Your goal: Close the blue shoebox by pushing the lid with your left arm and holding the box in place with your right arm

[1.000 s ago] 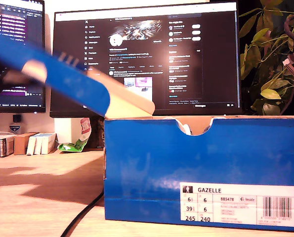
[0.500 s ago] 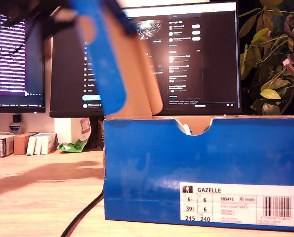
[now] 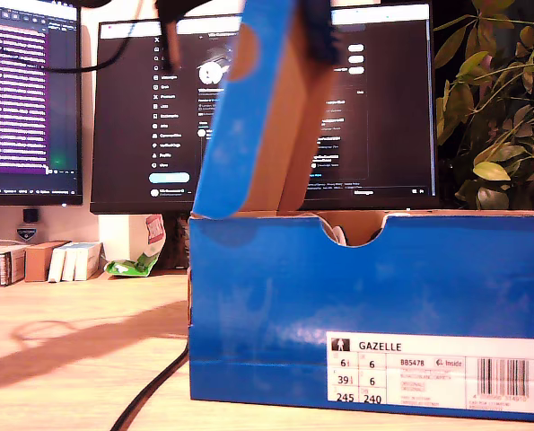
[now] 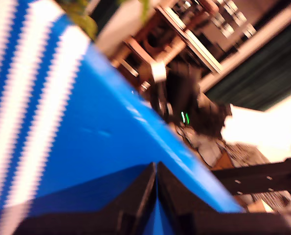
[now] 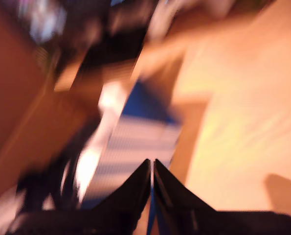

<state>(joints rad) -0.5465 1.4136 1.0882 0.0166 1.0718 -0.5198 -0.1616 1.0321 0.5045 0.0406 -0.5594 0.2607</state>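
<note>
The blue shoebox stands on the wooden desk, its white size label facing the exterior camera. Its hinged lid is raised almost upright over the box's end at the exterior view's left, brown inside showing. Dark arm parts sit at the lid's upper end; which arm they belong to is unclear. In the first wrist view my first gripper is shut, its tips against the blue, white-striped lid. The second wrist view is blurred: my second gripper is shut, above a blue and white striped surface.
Two lit monitors stand behind the box. A leafy plant fills the exterior view's right. A black cable runs across the desk beside the box. Small cartons and a green packet lie at the back.
The lid has swung up from lying back toward the exterior view's left to nearly upright. The dark arm parts at its upper end moved to the right with it.
</note>
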